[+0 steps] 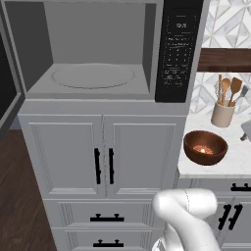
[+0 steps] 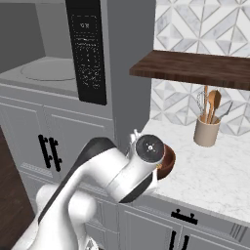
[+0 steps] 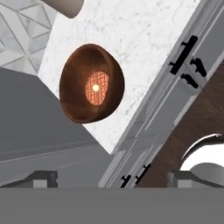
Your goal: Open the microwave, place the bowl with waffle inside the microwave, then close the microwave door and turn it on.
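Microwave access is already provided: the large grey boxy microwave stands with its cavity exposed, the round grey turntable bare, and the tall black keypad panel to the cavity's right. The step in hand, as judged from this layout, is the pickup of the round reddish-brown wood-look bowl, which sits on the white marbled counter near its left front corner, with the orange grid-patterned waffle lying in its bottom. The two-finger gripper hangs above the bowl with its jaws spread wide and empty, well apart from the rim; in the hand view the bowl lies ahead of the dark finger tips and only slightly left of the midline between them. For a sound grasp, centre one finger inside the wall and one outside over a single section of rim, descend vertically, and close only once the wall sits fully between the pads. The curved wall may slip under a shallow grip, so seat the fingers deep. Keep clear of the beige utensil crock standing farther back, and hold the bowl level in transit so the waffle remains seated.
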### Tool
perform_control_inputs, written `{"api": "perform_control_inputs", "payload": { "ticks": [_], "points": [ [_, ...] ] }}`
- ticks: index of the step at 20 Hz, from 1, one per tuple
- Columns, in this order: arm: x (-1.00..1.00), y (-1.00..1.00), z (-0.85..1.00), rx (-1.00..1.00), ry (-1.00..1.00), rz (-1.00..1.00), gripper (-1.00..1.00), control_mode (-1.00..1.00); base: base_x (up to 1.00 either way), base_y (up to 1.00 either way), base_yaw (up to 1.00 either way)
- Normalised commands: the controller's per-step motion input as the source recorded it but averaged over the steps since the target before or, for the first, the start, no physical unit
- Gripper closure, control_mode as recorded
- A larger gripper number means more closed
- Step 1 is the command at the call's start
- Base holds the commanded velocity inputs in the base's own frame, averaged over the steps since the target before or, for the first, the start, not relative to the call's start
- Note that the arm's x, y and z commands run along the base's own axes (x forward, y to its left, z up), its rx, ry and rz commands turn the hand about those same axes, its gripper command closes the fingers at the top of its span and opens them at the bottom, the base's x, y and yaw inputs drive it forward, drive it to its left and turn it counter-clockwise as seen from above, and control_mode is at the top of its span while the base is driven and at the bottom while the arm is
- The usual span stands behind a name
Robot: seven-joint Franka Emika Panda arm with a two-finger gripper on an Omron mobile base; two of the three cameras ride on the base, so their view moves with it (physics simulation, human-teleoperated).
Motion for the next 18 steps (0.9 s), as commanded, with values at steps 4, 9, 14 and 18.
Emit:
{"api": "perform_control_inputs", "payload": {
  "ticks": [4, 9, 14, 18],
  "points": [
    [0.57, -0.47, -0.21, 0.05, 0.01, 0.14, -1.0, -1.0, 0.0, 0.0, 0.0],
    [0.48, -0.32, -0.39, 0.0, 0.0, 0.13, -1.0, -1.0, 0.0, 0.0, 0.0],
    [0.27, -0.05, -0.53, -0.02, 0.0, 0.08, -1.0, -1.0, 0.0, 0.0, 0.0],
    [0.22, 0.0, -0.32, -0.02, 0.0, 0.02, -1.0, -1.0, 0.0, 0.0, 0.0]
  ]
}}
